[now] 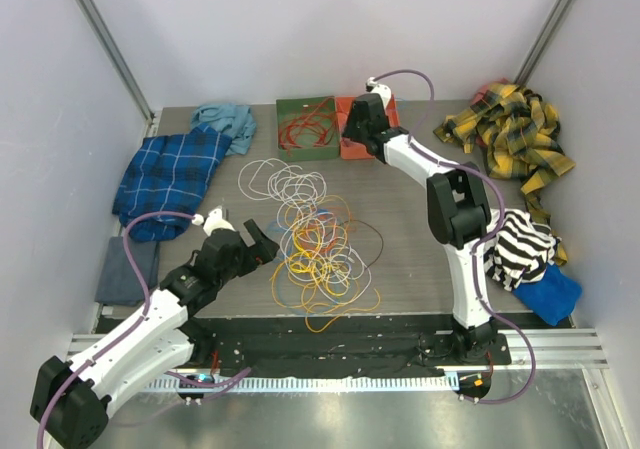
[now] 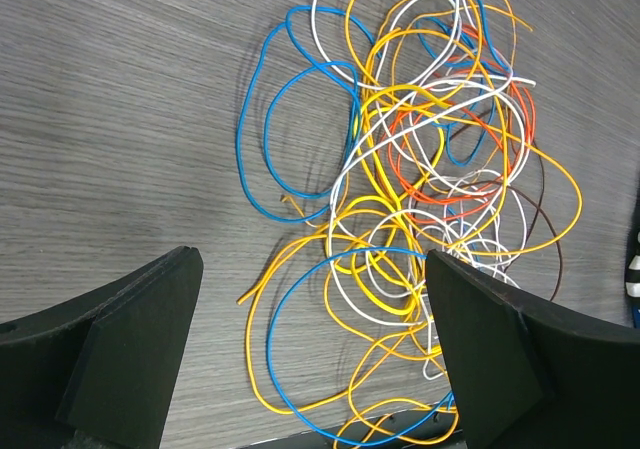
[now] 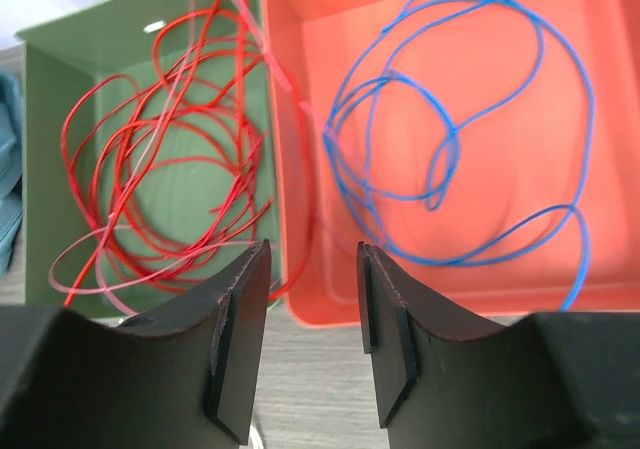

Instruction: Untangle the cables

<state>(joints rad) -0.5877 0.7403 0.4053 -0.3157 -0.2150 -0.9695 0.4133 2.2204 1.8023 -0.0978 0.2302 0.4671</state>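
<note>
The cables (image 1: 315, 244) lie in a loose tangle of yellow, orange, white, blue and red loops mid-table, with a white coil (image 1: 285, 181) at its far left end. My left gripper (image 1: 240, 231) hovers by the tangle's left edge, open wide. In the left wrist view, a blue loop (image 2: 290, 309) and yellow strands (image 2: 400, 299) lie on the table between its fingers (image 2: 130, 349). My right gripper (image 1: 350, 131) is at the back, open and empty (image 3: 312, 254). It faces a green tray (image 3: 120, 49) holding red cables (image 3: 160, 169) and an orange tray (image 3: 450, 299) holding a blue cable (image 3: 450, 149).
A blue plaid cloth (image 1: 170, 174), a teal cloth (image 1: 228, 119) and a grey cloth (image 1: 125, 269) lie on the left. On the right are a yellow plaid cloth (image 1: 510, 134), a striped cloth (image 1: 520, 249) and a blue cloth (image 1: 548, 294). Walls enclose three sides.
</note>
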